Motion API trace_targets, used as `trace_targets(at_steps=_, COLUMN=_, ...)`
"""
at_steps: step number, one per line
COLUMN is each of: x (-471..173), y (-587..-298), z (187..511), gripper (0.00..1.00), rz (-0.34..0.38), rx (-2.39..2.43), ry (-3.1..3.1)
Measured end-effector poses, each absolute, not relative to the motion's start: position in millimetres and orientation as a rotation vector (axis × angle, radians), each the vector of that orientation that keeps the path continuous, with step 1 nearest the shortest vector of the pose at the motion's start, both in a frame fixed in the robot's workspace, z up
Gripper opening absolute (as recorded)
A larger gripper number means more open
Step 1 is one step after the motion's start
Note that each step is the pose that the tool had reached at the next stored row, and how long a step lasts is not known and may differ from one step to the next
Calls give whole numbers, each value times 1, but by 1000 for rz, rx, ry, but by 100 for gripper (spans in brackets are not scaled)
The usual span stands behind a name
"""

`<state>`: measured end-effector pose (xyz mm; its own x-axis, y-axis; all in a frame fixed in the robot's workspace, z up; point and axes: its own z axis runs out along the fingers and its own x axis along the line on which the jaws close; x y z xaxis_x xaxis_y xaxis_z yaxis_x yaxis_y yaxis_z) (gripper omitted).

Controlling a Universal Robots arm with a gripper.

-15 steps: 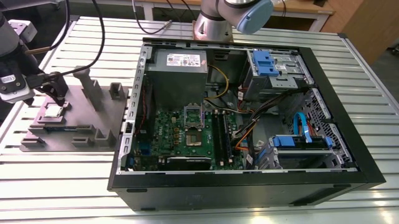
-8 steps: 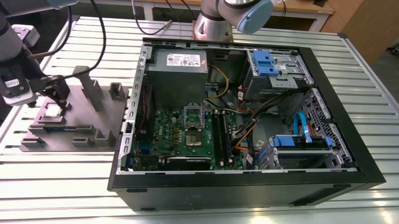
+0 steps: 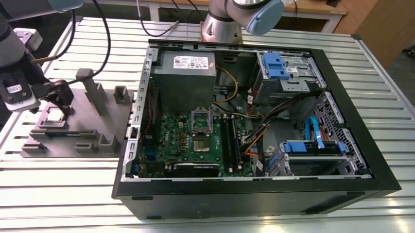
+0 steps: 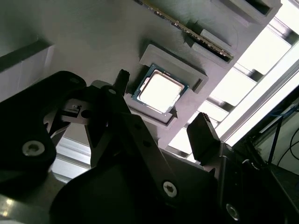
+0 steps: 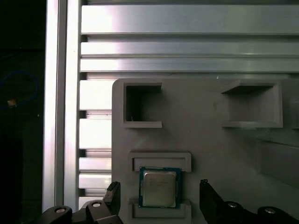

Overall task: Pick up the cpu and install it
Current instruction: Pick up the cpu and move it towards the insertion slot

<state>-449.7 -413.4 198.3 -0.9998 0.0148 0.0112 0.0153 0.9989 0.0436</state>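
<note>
The cpu (image 3: 54, 115) is a small silver square chip lying flat in a recess of the grey holder block (image 3: 97, 121), at the exterior view's left of the open computer case. In both wrist views the cpu (image 4: 160, 92) (image 5: 159, 187) lies between my two black fingertips. My gripper (image 3: 52, 103) (image 4: 162, 105) (image 5: 159, 192) hovers just above it, open, with one finger (image 5: 113, 192) on each side and a gap to the chip. On the green motherboard (image 3: 175, 145) inside the case, the dark square socket (image 3: 201, 144) has its metal frame swung up.
The black case wall (image 3: 259, 191) rises around the motherboard. Inside are black memory sticks (image 3: 230, 141), cables, a power supply (image 3: 184, 65) and blue drive bays (image 3: 282, 65). Upright pegs (image 3: 91, 90) stand on the holder. A second arm's base (image 3: 224, 26) stands behind the case.
</note>
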Motion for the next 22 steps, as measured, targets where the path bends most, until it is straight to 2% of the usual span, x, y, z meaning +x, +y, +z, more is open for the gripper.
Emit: trace_targets(at_steps=22, x=-450, y=-415, z=181, gripper=77, rz=-69, rx=-25, ry=-3130)
